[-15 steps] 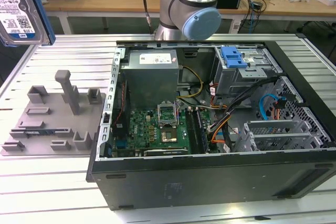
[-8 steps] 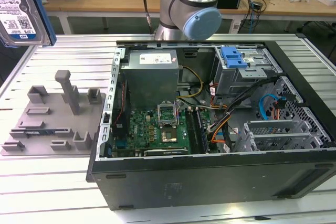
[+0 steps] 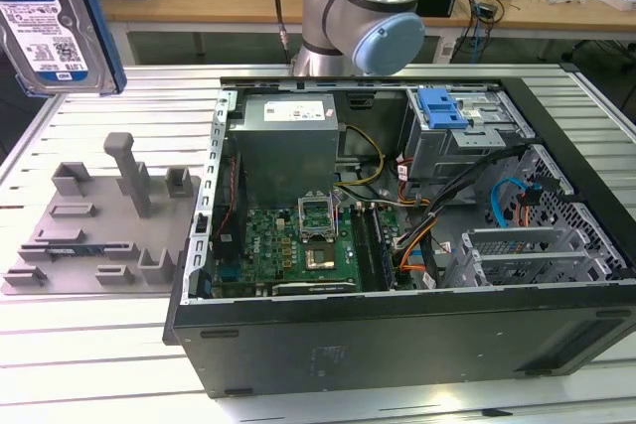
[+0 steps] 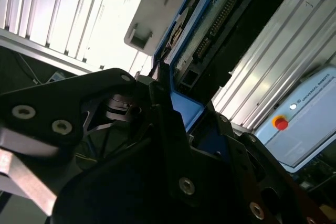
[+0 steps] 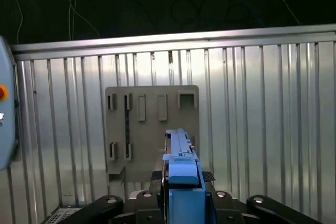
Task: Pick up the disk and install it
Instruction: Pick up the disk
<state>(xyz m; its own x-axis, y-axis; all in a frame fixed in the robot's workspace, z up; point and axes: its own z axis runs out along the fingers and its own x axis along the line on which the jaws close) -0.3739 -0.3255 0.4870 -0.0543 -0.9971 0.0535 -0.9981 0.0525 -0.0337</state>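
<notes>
The disk [image 3: 55,22] is held clear of the table [image 3: 89,364], high in the upper left of the exterior view, well apart from the open computer case [image 3: 397,345]. The hand [image 4: 184,103] is closed on the disk's blue carrier. In the second wrist view the black fingers [image 4: 161,90] are seen clamped on one end of that plastic frame only, with the rest of the disk standing out beyond them.

Several risks can be judged from this. Because the carrier is gripped at one end, the disk could be levered or slid in the grip if an edge is knocked. A small tilt would probably be enough for it to jam at the drive cage [image 3: 457,136]. The loose cables [image 3: 417,235] inside the case could be snagged.

The label face and the disk's place relative to the case are given by the exterior view. The connector side and the contact of the fingers are given by the second wrist view. In the first wrist view the carrier is seen edge-on, with the grey fixture plate [image 5: 152,114] lying on the table beyond it.
</notes>
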